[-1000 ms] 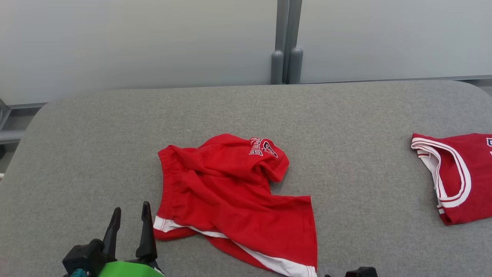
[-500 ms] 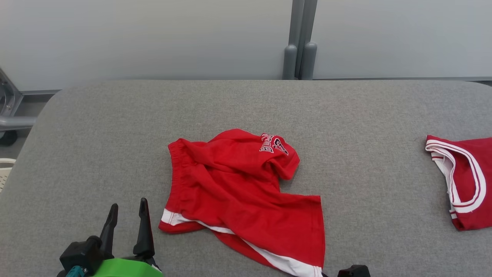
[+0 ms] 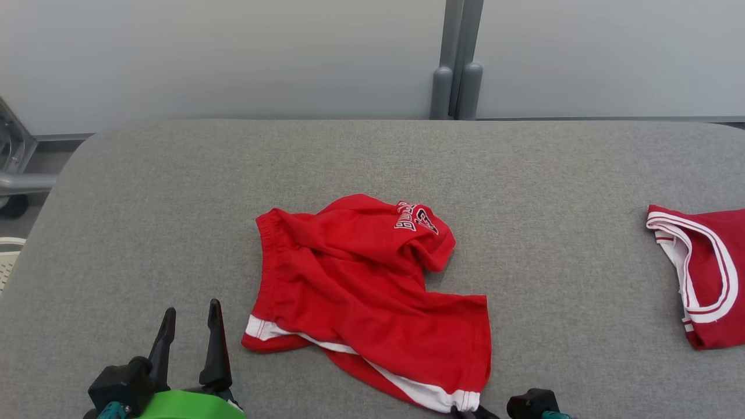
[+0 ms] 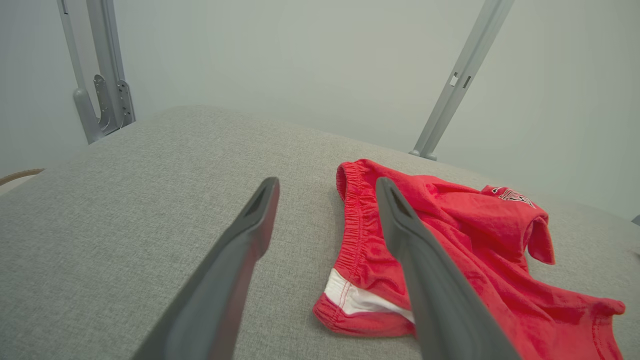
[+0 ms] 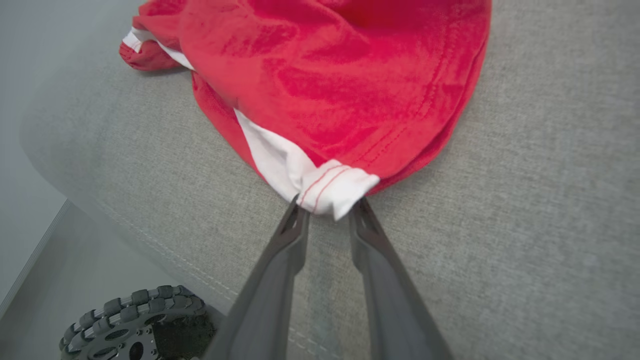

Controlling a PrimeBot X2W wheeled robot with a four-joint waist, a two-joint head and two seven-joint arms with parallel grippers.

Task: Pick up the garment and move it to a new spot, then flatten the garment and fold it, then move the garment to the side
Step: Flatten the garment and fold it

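Note:
The garment (image 3: 361,291) is a pair of red shorts with white hem trim, lying crumpled in the middle of the grey table (image 3: 372,163). My left gripper (image 3: 191,308) stands open just left of the shorts' waistband, touching nothing. The left wrist view has the waistband of the garment (image 4: 450,235) just beyond the right finger of my left gripper (image 4: 326,186). At the near edge my right gripper (image 3: 465,412) meets the shorts' front right corner. In the right wrist view my right gripper (image 5: 329,205) pinches the white hem corner of the garment (image 5: 340,75).
A second red garment with white trim (image 3: 704,273) lies at the table's right edge. A grey post (image 3: 457,70) stands behind the table and a metal frame (image 3: 11,169) at the far left. A wheel (image 5: 135,320) sits below the table's front edge.
My right gripper's fingers have closed in on the white hem corner, which has bunched slightly. The head camera shifted a little at first. The left gripper stays open.

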